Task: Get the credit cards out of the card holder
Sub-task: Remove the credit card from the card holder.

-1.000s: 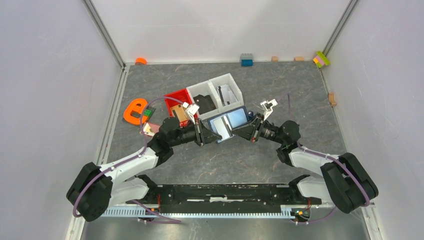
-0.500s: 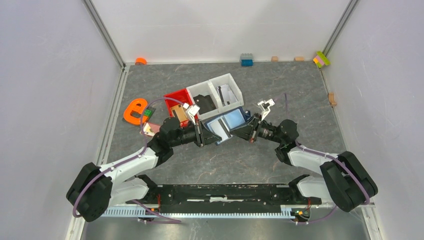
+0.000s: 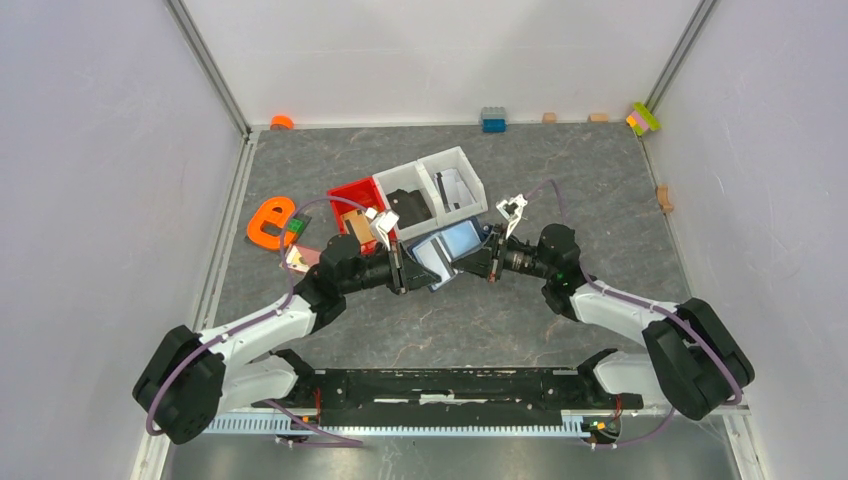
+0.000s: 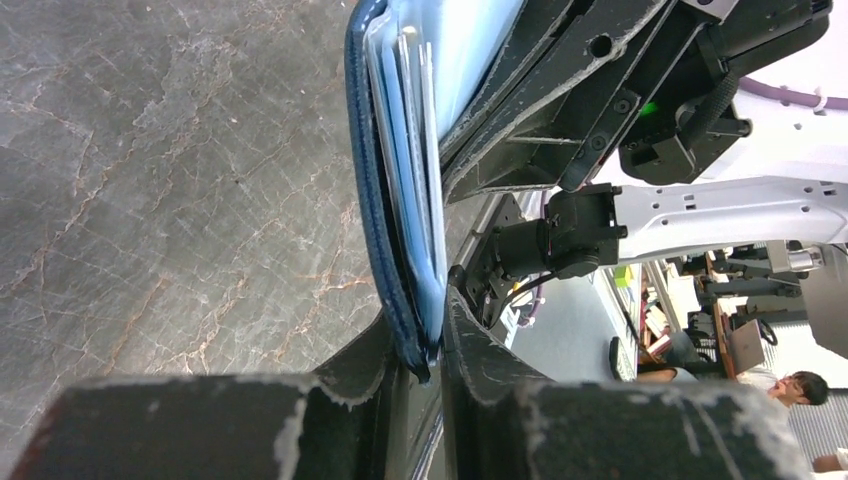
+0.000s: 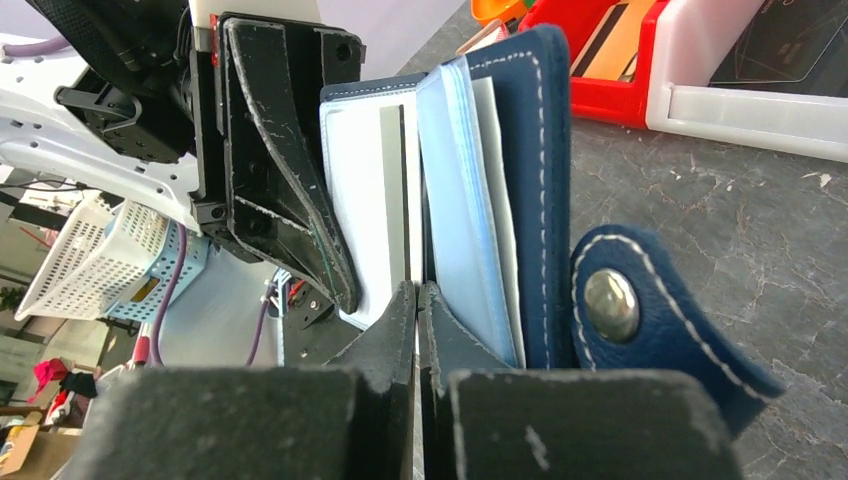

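Note:
The navy-blue card holder (image 3: 447,250) hangs open above the table between both grippers. My left gripper (image 3: 403,270) is shut on the holder's lower edge, and its jaws pinch the navy cover and light blue lining in the left wrist view (image 4: 428,350). My right gripper (image 3: 483,262) is shut on a thin credit card (image 5: 404,190), seen edge-on in the middle of the open holder (image 5: 545,150). A light grey card face (image 5: 365,210) stands just left of it. The strap tab (image 5: 640,300) with its metal snap hangs at the right.
A red bin (image 3: 352,194) and two white bins (image 3: 462,160) stand just behind the holder; one holds a black lump (image 3: 408,207), another flat cards. An orange e-shaped piece (image 3: 270,222) lies at the left. Small blocks (image 3: 493,120) line the back wall.
My right gripper has moved left, closer to the left gripper, and the holder between them has shifted slightly left and folded narrower. The left arm has barely moved.

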Controlling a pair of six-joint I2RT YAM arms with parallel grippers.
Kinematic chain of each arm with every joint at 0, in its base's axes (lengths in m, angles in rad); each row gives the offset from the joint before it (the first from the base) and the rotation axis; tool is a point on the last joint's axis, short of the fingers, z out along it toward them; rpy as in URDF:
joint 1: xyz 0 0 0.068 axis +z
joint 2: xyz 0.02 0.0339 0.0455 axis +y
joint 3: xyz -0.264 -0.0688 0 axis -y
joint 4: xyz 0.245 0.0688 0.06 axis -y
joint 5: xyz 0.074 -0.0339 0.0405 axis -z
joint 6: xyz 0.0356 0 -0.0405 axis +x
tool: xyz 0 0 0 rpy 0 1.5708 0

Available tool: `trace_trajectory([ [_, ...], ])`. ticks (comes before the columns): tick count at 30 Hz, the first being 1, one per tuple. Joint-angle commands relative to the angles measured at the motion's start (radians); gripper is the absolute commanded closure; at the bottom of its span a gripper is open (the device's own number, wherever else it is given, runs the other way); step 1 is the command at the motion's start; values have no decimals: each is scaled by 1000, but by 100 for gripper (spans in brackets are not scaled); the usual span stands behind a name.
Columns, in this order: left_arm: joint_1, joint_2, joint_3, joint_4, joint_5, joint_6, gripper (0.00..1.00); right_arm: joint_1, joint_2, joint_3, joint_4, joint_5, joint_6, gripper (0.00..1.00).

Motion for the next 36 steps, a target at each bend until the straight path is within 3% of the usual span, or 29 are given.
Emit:
trace_trajectory([
  [1, -3, -17, 25, 114, -49, 36, 81, 68, -35, 19, -47, -89, -23, 100],
  [6, 3, -37, 16, 114, -53, 37, 72, 33, -61, -6, -47, -45, -14, 100],
  [12, 4, -50, 8, 126, -54, 37, 87, -22, -59, -53, 61, -73, 75, 100],
  [19, 6, -60, 1, 134, -54, 36, 87, -43, -70, -75, 113, -80, 110, 100],
  [20, 6, -58, 0, 138, -52, 34, 90, -43, -67, -72, 127, -94, 116, 99],
  [22, 6, -51, 0, 149, -40, 31, 98, -43, -61, -75, 168, -114, 144, 82],
  [24, 6, -32, 4, 166, -16, 25, 98, -42, -61, -81, 199, -122, 160, 72],
  [31, 6, 57, 26, 250, 82, -31, 98, -29, -53, -73, 189, -124, 154, 60],
  [36, 5, 73, 26, 285, 107, -49, 98, -23, -46, -68, 181, -123, 152, 58],
])
